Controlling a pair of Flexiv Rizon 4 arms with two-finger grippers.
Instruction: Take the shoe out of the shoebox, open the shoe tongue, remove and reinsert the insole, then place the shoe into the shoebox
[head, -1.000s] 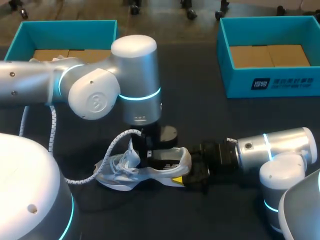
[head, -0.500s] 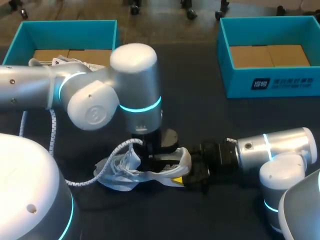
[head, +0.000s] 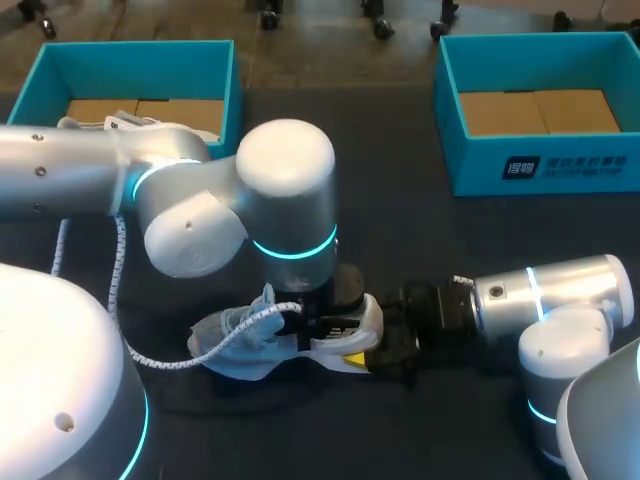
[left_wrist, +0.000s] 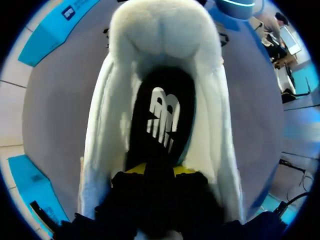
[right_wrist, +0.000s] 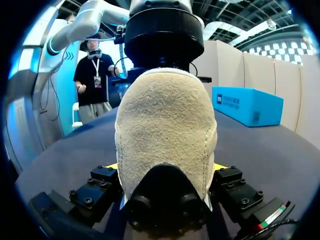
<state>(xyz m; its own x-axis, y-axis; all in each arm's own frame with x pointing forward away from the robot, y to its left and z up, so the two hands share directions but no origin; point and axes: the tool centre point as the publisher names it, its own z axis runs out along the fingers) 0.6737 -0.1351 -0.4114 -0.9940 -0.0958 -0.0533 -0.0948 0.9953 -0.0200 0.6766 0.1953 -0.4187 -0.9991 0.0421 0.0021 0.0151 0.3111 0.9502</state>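
Note:
A white shoe lies on the dark table with its laces loose and its heel toward my right arm. My right gripper is shut on the heel. In the right wrist view the beige heel fills the space between its yellow-tipped fingers, which press on both sides. My left gripper points straight down into the shoe's opening. Just above it in the left wrist view, my left gripper faces the black insole with its white mark, inside the white collar.
Two teal shoeboxes stand at the back, one on the left and one on the right. A white braided cable hangs from my left arm and loops down beside the shoe's toe.
My left arm has swung right and down, from the tongue to the shoe's opening. The tongue and laces, lifted earlier, are still up. The right arm has not moved.

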